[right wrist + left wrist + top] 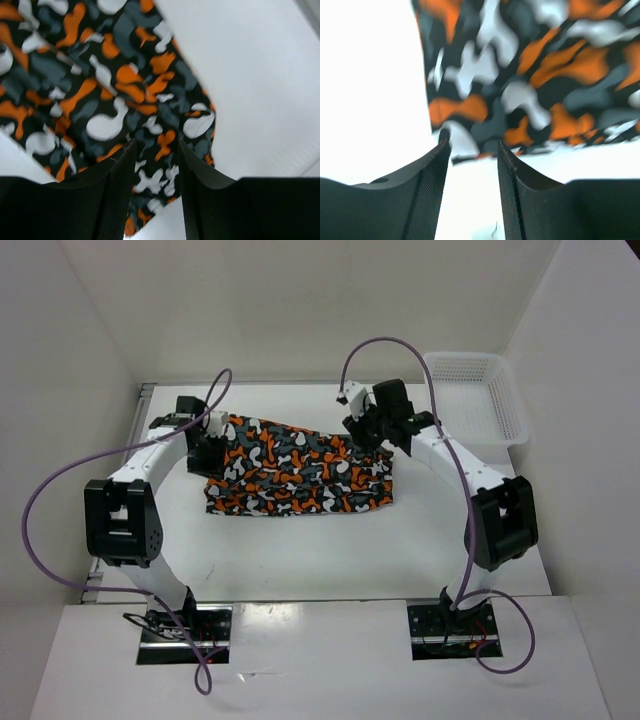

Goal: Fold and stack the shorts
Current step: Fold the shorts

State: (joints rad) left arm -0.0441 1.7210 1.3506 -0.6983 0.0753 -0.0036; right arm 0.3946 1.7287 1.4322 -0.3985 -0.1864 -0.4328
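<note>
The shorts (300,475), printed in orange, black, white and grey blobs, lie folded into a wide strip on the white table between the two arms. My left gripper (210,447) is at their left end. In the left wrist view its fingers (472,147) stand open over bare table, with the edge of the shorts (530,75) just past the tips. My right gripper (375,430) hangs over the far right corner. Seen from the right wrist, it (156,145) is open above a corner of the shorts (120,90), the cloth lying loose beneath the gap.
A white plastic mesh basket (480,395) stands at the back right, just beyond the right arm. White walls close in the table at the back and both sides. Purple cables loop from both arms.
</note>
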